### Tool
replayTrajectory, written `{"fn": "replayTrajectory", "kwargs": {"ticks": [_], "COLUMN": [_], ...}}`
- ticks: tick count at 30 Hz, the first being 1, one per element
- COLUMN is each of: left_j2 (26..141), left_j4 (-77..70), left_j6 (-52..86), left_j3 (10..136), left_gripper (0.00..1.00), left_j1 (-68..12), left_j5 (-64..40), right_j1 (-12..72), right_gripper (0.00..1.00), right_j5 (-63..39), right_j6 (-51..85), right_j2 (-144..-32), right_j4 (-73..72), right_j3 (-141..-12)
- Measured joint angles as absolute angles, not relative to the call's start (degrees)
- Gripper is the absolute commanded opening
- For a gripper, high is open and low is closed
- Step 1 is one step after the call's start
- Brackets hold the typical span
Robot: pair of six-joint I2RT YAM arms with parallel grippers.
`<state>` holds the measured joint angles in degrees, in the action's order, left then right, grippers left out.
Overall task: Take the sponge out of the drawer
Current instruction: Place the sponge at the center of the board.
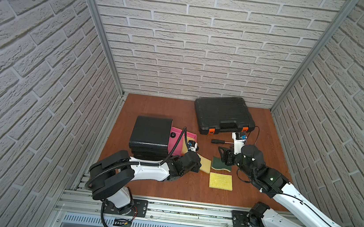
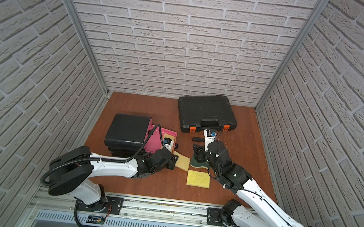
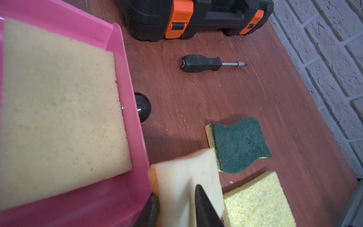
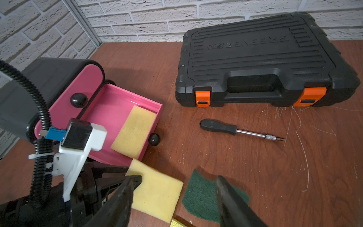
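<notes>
Item, pink plastic drawer [image 4: 110,110]: drawn out of a glossy black cabinet [image 1: 150,136] at 9 o'clock on the brown wooden worktop [image 1: 165,110], opening towards 3 o'clock so that its contents can be reached from above; round black knob [image 3: 143,107] on its front. Item, pale yellow rectangular foam sponge [image 4: 135,131]: lies flat inside the drawer against the front wall; not yet removed. Item, pale yellow foam sponge with an orange backing [image 3: 186,173]: outside the drawer, just beside its front corner near the worktop's centre; appears to rest on the wood in the right wrist view; judged already out, as the task asks. Left hand [image 3: 175,191]: fingers straddle this sponge's near edge, a crease showing between them; whether they press or have slackened, cannot tell; the low reach suits a set-down clear of the drawer. Right hand [image 4: 178,177]: spread wide, pinching nothing; poised above a dark green scouring sponge [image 1: 220,164] just beside the orange-backed one at its 3 o'clock; seemingly parked out of the way. Bright yellow cellulose sponge [image 1: 220,181]: near the green one, at its 6 o'clock. Black-handled screwdriver [image 4: 218,126] and closed black plastic tool case with orange latches [image 1: 222,113]: towards 12 and 1 o'clock; judged no part of the task.
</notes>
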<state>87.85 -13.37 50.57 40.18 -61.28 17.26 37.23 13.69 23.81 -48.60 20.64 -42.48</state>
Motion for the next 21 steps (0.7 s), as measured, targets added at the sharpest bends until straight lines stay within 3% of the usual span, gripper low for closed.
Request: {"fn": "replayTrajectory", "kwargs": {"ticks": [9, 21], "left_j2": [83.33, 79.11], "left_j4": [-7.31, -1.96], "left_j6": [49.34, 47.11], "left_j3": [40.23, 40.23], "left_gripper": [0.56, 0.64], "left_j1": [-61.14, -61.14], "left_j5": [24.14, 27.70], "right_j1": [37.23, 37.23], "right_gripper": [0.66, 0.66], "right_j5": [13.67, 13.67], "right_j6": [23.79, 24.05], "right_j2": [-49.41, -52.88], "right_j4": [20.64, 20.23], "right_j3": [-42.46, -42.33]}}
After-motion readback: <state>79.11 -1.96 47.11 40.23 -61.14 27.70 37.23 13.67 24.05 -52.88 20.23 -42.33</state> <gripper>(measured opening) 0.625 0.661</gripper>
